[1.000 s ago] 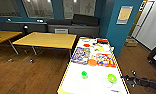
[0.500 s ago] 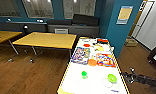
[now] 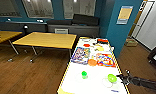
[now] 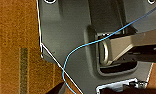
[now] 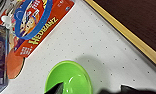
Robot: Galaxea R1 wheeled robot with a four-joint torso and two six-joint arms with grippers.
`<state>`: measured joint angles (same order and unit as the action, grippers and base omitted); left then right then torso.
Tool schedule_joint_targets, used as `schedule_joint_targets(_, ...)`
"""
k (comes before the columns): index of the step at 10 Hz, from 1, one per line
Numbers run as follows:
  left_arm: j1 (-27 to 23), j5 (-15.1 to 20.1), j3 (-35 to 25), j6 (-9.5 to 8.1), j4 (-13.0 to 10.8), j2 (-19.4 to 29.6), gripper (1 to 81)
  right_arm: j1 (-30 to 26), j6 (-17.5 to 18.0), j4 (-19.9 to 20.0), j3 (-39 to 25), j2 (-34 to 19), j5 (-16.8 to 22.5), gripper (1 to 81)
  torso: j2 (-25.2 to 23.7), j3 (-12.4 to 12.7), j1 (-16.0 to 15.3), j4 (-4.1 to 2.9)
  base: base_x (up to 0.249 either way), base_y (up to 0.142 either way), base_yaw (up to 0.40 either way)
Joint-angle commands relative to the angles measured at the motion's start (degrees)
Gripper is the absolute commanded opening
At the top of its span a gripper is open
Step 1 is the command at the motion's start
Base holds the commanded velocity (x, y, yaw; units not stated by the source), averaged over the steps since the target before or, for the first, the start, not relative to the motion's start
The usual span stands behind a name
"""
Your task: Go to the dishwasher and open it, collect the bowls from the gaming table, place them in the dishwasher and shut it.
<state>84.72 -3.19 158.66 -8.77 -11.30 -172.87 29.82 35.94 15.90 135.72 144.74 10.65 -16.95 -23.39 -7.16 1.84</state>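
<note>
Where the gaming table (image 3: 94,80) ends nearest me, the paler lime bowl (image 3: 112,78) sits by its right edge, the bright green bowl (image 3: 84,74) well apart toward the middle. My right claw (image 3: 122,78) hovers just beside the lime bowl; whether its fingers are open I cannot tell. A red game box (image 5: 41,23) lies farther along

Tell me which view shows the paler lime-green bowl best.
The right wrist view: the lime-green bowl looms large, its hollow plain to see. The head view shows it small, on the gaming table. The left wrist view faces the floor.
</note>
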Motion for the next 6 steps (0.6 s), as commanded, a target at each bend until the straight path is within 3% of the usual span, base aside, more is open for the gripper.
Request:
schedule_joint_targets(1, -1.0, 3.55, 0.16, 0.24, 0.23, 0.07, 81.1, -7.79, 0.19, 1.41, 0.68, -1.62, 0.33, 81.1, 0.0, 0.0, 0.0, 0.0, 0.0, 0.0, 0.0)
schedule_joint_targets(6, -1.0, 3.63, 0.16, 0.24, 0.23, 0.07, 81.1, -8.84, 0.19, 2.3, 2.26, 0.58, 0.33, 81.1, 0.0, 0.0, -0.02, 0.0, 0.0, 0.0, 0.0)
